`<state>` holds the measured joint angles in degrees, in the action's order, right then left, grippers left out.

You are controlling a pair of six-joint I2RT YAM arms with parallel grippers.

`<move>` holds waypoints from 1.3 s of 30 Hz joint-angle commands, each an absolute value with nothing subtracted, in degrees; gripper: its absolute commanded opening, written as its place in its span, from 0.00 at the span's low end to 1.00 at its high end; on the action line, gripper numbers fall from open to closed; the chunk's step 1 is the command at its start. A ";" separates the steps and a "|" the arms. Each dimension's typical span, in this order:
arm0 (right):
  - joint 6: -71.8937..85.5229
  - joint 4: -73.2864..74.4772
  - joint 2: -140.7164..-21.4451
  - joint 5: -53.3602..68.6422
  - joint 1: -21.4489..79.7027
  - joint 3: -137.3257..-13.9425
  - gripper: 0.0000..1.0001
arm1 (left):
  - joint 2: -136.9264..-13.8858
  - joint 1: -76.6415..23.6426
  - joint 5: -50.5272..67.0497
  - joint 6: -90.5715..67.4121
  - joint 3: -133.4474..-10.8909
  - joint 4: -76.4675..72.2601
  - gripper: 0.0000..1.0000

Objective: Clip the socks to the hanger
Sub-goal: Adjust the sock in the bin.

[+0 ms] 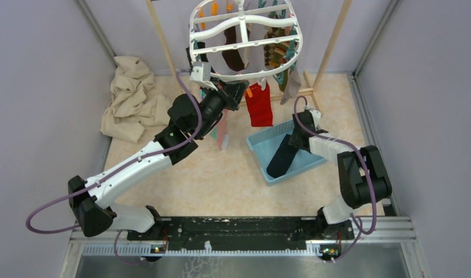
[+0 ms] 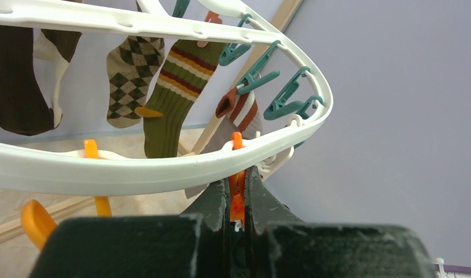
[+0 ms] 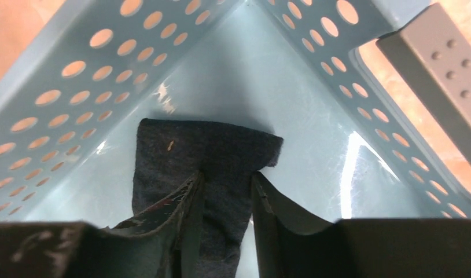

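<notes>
Straddling navy sock [image 3: 204, 147] lengthwise, right tool [image 3: 226, 180] has unclear grip; left tool [image 2: 238, 180] clamps orange peg [image 2: 237, 202].

Walls [image 1: 42, 87]: plain pale lavender-grey panels on left, back and right, with metal strips [image 1: 97, 26] up the back corners. Table [image 1: 221, 179]: beige marbled top. Crumpled cream cloth [image 1: 132, 98] heaped in the far-left corner against the wall. Wooden pole rack [image 1: 162, 37] stands at the far edge, legs splayed. Light-blue perforated basket [image 1: 271, 132] sits right of centre. Light is even and soft, with no hard shadows.
</notes>
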<state>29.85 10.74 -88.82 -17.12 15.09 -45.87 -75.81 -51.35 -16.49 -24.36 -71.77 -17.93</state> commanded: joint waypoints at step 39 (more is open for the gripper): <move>4.93 7.32 -68.07 -20.09 44.58 -40.28 0.00 | -74.25 -51.77 -15.62 -24.19 -71.98 -16.93 0.00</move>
